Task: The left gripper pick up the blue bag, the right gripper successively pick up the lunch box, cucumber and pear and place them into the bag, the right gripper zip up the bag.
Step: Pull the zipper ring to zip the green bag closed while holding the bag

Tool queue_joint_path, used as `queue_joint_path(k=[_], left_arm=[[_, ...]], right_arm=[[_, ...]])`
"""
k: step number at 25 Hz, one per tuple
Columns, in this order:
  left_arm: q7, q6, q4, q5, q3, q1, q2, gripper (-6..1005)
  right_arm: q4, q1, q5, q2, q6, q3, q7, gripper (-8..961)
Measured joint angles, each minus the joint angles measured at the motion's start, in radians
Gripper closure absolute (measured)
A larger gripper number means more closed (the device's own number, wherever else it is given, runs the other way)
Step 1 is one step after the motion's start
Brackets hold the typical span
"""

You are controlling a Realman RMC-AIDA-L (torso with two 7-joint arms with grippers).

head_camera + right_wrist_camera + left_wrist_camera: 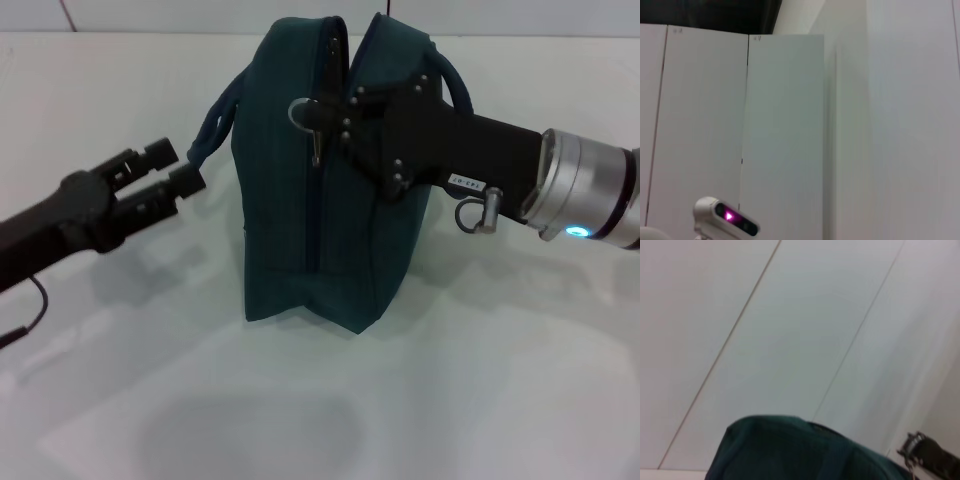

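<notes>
A: Where is the blue bag (310, 200)?

B: Upright on the white counter (500, 380), between the hands. The right hand (335, 125) is at its zipper, fingers pressed on the silver ring pull (302, 113), I'd judge.

A: And the left hand (175, 172)?

B: Just beside the near loop handle (210, 130), fingers spread wide, holding nothing.

A: Handling?

B: Soft fabric, likely to sag; steady it by that handle and pull the zipper gently.
</notes>
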Motion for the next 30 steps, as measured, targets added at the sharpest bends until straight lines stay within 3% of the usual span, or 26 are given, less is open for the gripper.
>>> queue_joint_path(k=[8,19,28,30], left_arm=[[0.151,-0.001,-0.084,0.085,0.006,-0.018,-0.013,208],[0.174,-0.040,-0.157,0.077,0.003,-0.100,-0.013,230],[0.275,-0.061,-0.200,0.062,0.000,-0.118,-0.015,278],[0.326,-0.061,-0.223,0.043,0.004,-0.124,-0.015,416]], right_arm=[[0.001,0.013,-0.001,0.000,0.026,-0.003,-0.003,919],[0.002,0.018,-0.001,0.000,0.043,-0.005,-0.004,917],[0.002,0.019,-0.001,0.000,0.048,-0.005,-0.004,915],[0.002,0.019,-0.001,0.000,0.048,-0.005,-0.004,914]])
